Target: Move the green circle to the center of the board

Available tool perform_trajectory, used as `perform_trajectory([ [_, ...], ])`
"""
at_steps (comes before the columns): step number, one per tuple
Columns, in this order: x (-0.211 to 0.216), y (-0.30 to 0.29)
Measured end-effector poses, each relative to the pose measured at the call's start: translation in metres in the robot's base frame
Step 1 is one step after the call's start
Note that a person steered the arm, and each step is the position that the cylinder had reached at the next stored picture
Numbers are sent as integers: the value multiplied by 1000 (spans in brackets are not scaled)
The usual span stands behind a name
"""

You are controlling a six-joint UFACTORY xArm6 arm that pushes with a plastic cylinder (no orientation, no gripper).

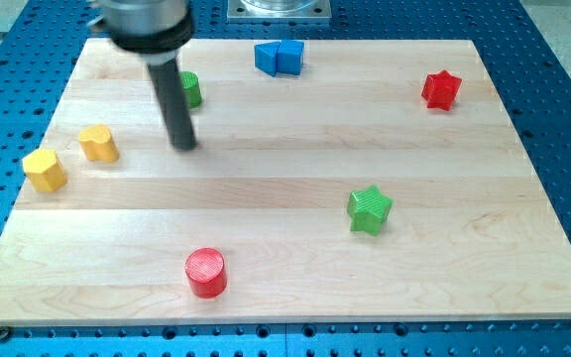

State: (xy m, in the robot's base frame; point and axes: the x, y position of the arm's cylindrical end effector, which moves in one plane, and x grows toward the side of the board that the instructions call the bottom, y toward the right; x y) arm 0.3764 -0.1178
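The green circle (191,89) sits near the view's top left of the wooden board (285,258), partly hidden behind my dark rod. My tip (183,145) rests on the board just below the green circle, a little toward the view's bottom. The rod rises up to the arm's dark housing at the view's top left.
Two blue blocks (279,58) touch each other at the top centre. A red star (441,89) lies top right, a green star (370,209) right of centre, a red circle (206,273) at the bottom. Two yellow blocks (98,144), (45,170) lie at the left.
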Motion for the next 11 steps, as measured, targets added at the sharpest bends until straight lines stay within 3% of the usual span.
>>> perform_trajectory([
  [2, -28, -65],
  [3, -60, -63],
  [4, -65, -26],
  [5, 45, 13],
  [6, 47, 14],
  [7, -16, -18],
  [8, -54, 19],
  [10, 18, 79],
  [11, -10, 123],
])
